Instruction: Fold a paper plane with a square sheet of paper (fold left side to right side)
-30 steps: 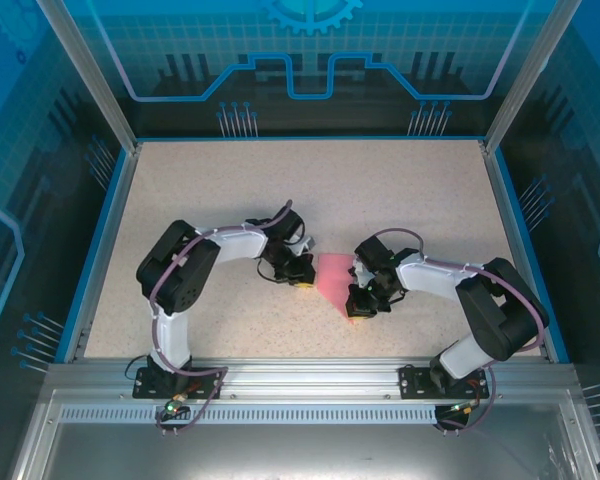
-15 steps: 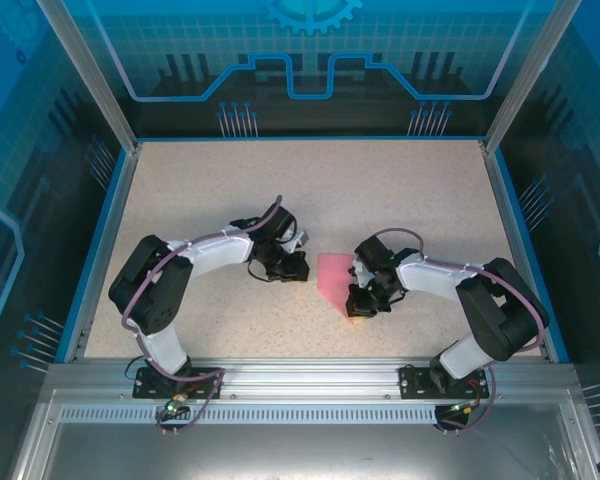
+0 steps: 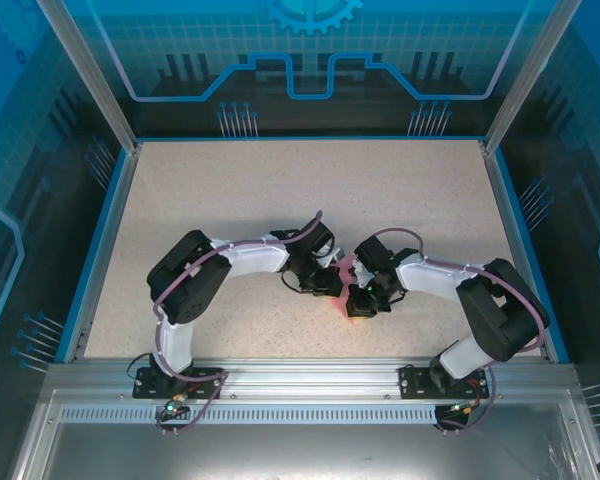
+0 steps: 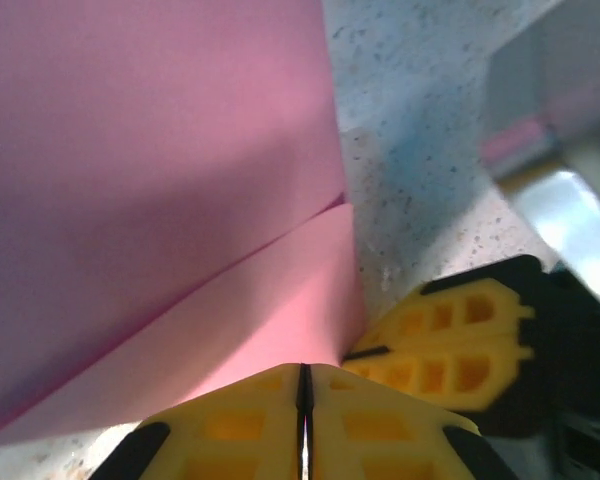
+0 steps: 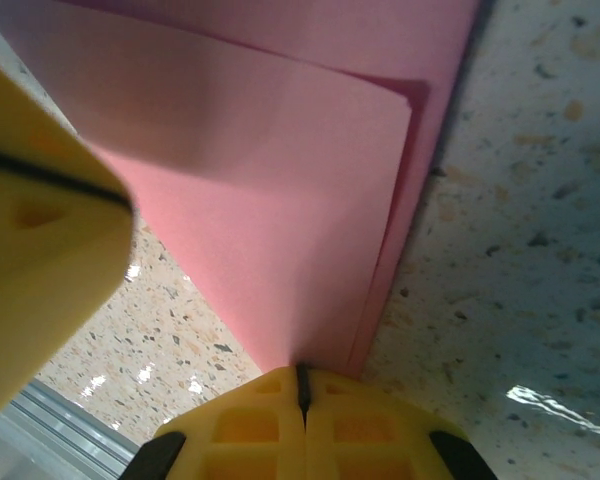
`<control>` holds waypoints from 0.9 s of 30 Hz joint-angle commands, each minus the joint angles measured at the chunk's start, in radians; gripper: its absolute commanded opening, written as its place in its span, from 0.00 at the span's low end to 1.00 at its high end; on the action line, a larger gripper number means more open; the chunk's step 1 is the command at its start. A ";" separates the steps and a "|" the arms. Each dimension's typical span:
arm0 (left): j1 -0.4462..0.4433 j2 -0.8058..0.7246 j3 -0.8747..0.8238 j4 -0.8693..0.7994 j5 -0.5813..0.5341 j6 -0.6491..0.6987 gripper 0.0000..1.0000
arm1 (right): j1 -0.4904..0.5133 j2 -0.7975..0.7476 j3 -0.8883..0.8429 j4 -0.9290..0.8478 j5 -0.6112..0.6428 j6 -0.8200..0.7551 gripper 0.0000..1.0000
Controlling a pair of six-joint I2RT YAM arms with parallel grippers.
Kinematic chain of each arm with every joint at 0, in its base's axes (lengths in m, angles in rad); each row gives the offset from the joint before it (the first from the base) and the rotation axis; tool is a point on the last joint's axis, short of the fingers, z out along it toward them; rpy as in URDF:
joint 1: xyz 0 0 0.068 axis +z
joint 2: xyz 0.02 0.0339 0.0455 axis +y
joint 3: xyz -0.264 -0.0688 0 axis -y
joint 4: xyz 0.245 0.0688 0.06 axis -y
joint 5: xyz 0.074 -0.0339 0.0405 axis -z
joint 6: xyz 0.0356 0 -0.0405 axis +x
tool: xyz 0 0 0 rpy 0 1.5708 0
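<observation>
Matt pink paper (image 4: 160, 180), glossy speckled stone-look table (image 5: 540, 200)

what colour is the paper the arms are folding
Plain salmon pink. The square sheet of paper shows best in the left wrist view.

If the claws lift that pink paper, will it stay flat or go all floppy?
Probably floppy: the pink paper is thin and bends into layers with a raised flap. It looks very light, so a push would likely slide or crumple it on the speckled table. The right claw seems to pinch its corner, so it may tear if tugged.
</observation>
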 commanded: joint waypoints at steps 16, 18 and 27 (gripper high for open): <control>-0.006 0.069 -0.022 -0.049 -0.049 0.004 0.10 | 0.045 -0.028 0.051 0.042 0.001 0.074 0.00; -0.006 0.069 -0.022 -0.048 -0.051 0.004 0.10 | 0.048 0.004 0.066 0.052 0.004 0.069 0.00; -0.005 0.067 -0.028 -0.048 -0.056 0.004 0.10 | 0.056 0.066 0.052 0.025 0.029 0.065 0.00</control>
